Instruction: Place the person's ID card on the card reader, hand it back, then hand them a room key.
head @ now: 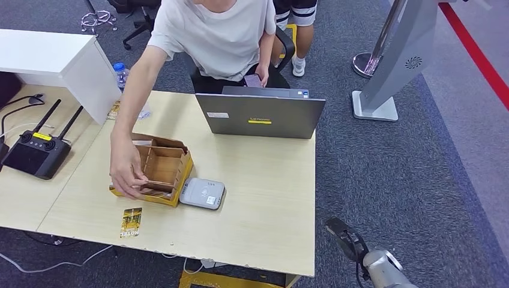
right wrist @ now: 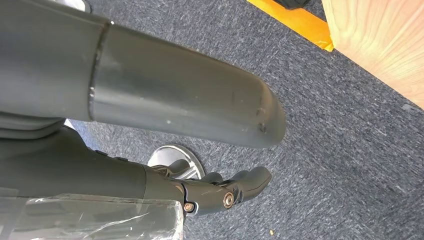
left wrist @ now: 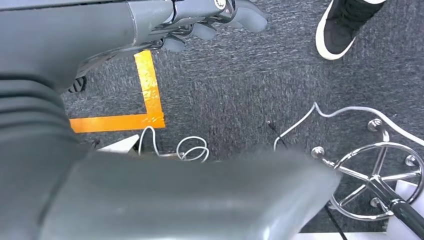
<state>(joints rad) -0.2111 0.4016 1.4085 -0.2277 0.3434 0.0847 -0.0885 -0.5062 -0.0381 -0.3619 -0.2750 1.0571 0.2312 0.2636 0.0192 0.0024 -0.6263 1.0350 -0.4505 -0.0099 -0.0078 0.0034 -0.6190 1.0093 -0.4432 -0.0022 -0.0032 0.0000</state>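
A person's hand [head: 125,170] reaches into the wooden box [head: 157,169] beside our card reader [head: 202,193]; a card [head: 131,222] lies near. Our left hand [left wrist: 200,22] and right hand [right wrist: 220,192] hang loose, holding nothing.

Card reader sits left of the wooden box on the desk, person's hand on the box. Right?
Not quite. In the head view the card reader sits right of the wooden box, touching its corner, not left. The person's hand is on the box, as you said.
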